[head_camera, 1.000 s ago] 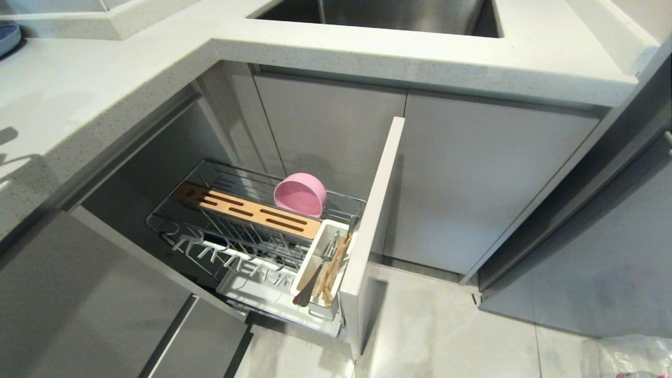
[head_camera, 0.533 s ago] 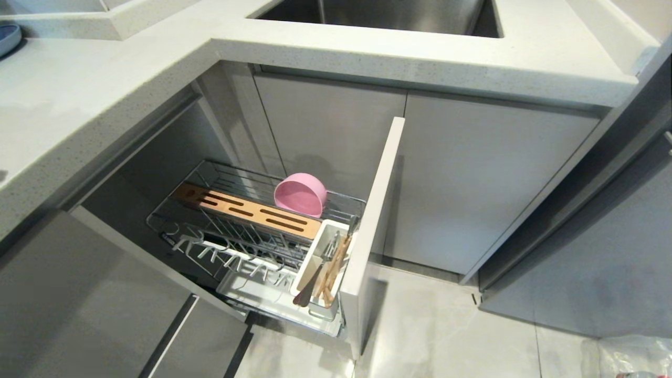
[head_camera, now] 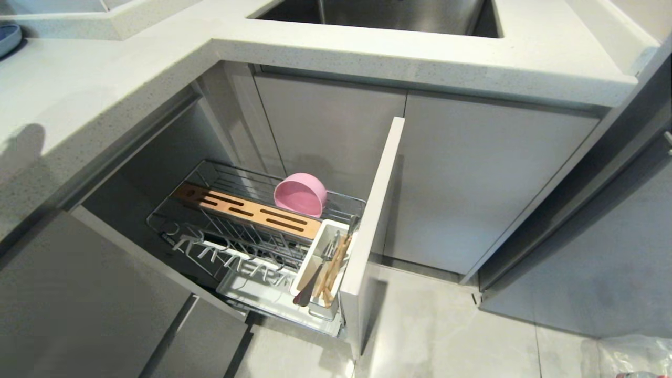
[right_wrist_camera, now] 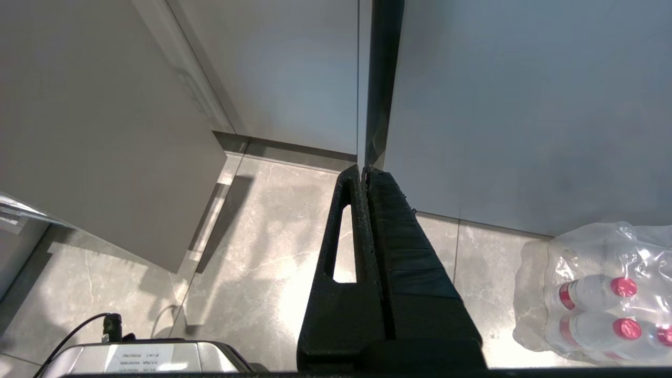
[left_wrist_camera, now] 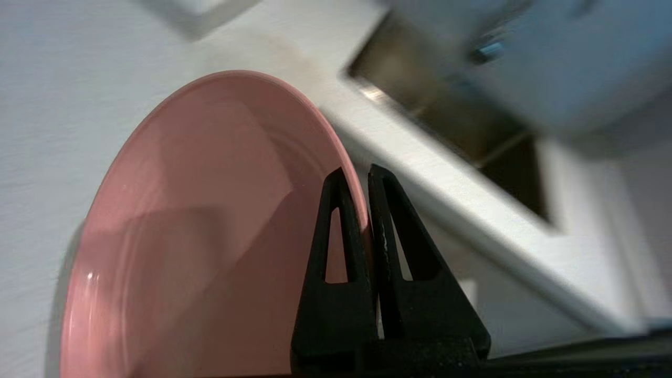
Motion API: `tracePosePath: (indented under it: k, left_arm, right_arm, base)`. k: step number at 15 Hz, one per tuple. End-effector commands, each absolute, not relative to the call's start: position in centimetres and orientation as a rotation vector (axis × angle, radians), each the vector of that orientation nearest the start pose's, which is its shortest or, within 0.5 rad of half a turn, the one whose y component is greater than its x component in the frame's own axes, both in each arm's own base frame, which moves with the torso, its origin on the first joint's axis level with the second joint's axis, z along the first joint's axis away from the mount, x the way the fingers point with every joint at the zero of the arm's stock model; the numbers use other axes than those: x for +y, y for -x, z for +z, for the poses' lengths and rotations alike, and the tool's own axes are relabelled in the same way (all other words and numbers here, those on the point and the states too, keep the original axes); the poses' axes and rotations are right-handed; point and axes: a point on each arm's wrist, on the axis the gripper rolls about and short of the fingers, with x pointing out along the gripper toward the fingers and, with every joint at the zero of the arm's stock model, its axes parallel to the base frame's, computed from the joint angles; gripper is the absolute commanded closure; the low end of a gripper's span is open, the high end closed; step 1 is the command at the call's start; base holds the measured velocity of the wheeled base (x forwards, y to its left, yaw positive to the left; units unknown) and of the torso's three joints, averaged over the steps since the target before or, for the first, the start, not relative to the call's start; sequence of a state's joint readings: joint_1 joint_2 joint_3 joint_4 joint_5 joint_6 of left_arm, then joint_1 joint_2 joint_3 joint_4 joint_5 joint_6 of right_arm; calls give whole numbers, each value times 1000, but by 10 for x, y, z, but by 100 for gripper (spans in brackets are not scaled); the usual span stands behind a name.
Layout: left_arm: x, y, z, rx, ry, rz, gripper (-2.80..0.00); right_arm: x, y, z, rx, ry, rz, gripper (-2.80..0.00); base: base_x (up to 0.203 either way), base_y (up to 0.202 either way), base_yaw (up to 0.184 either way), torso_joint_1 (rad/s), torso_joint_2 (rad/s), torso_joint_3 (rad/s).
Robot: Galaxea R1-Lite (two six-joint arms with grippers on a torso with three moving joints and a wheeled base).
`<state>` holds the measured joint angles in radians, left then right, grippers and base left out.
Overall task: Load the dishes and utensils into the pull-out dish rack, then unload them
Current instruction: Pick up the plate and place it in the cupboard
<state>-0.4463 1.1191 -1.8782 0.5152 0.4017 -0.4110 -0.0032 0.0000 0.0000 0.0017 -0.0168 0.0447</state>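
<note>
The pull-out dish rack (head_camera: 239, 212) stands drawn out of the lower cabinet. A pink bowl (head_camera: 300, 195) lies on its side at the rack's back. Wooden chopsticks (head_camera: 334, 266) and a dark fork (head_camera: 310, 288) stand in the white caddy (head_camera: 321, 231) by the front panel (head_camera: 374, 231). In the left wrist view my left gripper (left_wrist_camera: 361, 176) is shut on the rim of the pink plate (left_wrist_camera: 199, 220), held above the white countertop (left_wrist_camera: 63, 79). Neither arm shows in the head view. My right gripper (right_wrist_camera: 364, 169) hangs shut and empty over the floor.
A steel sink (head_camera: 378, 13) is set in the countertop (head_camera: 420, 58) above the rack. A blue dish (head_camera: 8, 38) sits at the far left of the counter. A shrink-wrapped pack of bottles (right_wrist_camera: 598, 294) stands on the floor to the right.
The rack and its contents have not moved. A shadow on the left part of the countertop has shifted and grown larger.
</note>
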Motion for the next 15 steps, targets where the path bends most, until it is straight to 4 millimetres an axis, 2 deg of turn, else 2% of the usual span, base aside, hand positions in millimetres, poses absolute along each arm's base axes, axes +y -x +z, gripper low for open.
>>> tracePosePath:
  k: [1,4,7,10,12,15]
  left_arm:
    - [-12,-36,476,-264,592,-210,0]
    - [-28,-51,483,-261,755,-341,0]
    - [-44,-68,484,-234,851,-348,0]
    - [-77,-104,477,-182,929,-285,0]
    - [-98,-121,470,-141,967,-257,0]
    - [-130,-150,452,-70,1008,-189,0]
  right_arm:
    - [0,23,75,3,-46,-20,0]
    - [0,23,75,3,-46,-20,0]
    - [0,23,75,3,-46,-20,0]
    - [0,23,75,3,-46,-20,0]
    - [0,23,75,3,-45,-20,0]
    - [0,23,75,3,-45,-20,0]
  base:
    - [0,0,0,0,0,0]
    - [0,0,0,0,0,0]
    - [0,0,0,0,0,0]
    - [0,0,0,0,0,0]
    - [0,0,0,0,0,0]
    - [0,0,0,0,0,0]
